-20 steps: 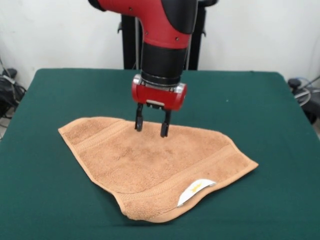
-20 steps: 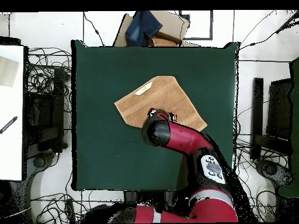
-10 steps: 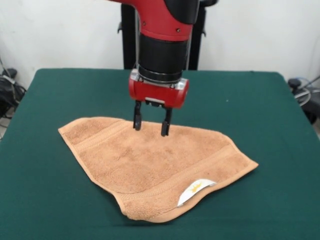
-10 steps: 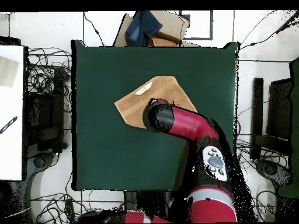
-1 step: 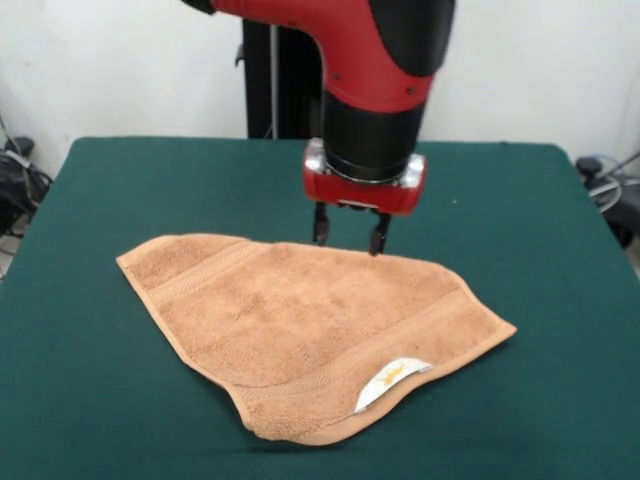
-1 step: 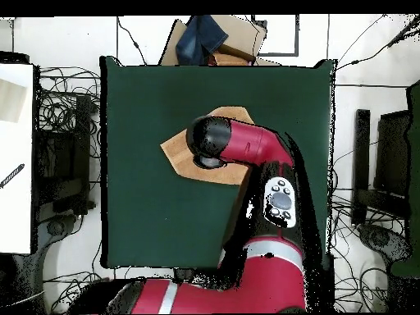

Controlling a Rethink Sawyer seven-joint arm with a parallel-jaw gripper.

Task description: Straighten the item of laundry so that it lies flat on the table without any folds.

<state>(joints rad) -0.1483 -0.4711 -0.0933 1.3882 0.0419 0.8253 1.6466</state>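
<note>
The item of laundry (image 5: pixel 300 320) is an orange-tan towel lying in an uneven, many-cornered shape on the green table (image 5: pixel 120 180). Its near edge is rolled under into a thick fold, and a white label (image 5: pixel 392 382) with a yellow mark sits beside that fold. My gripper (image 5: pixel 350 241) hangs open well above the towel, right of its middle, with nothing between the fingers. In the overhead view the arm (image 6: pixel 238 148) covers most of the towel (image 6: pixel 176 152) and hides the gripper.
A cardboard box (image 6: pixel 234 37) with blue cloth stands beyond the table's far side in the overhead view. Cables (image 6: pixel 66 107) lie around the table, and a white surface (image 6: pixel 16 156) is at the left. Green felt (image 6: pixel 139 205) surrounds the towel.
The gripper has moved rightward in the front view, rising a little but still over the towel, and stays open. The towel has not moved.
</note>
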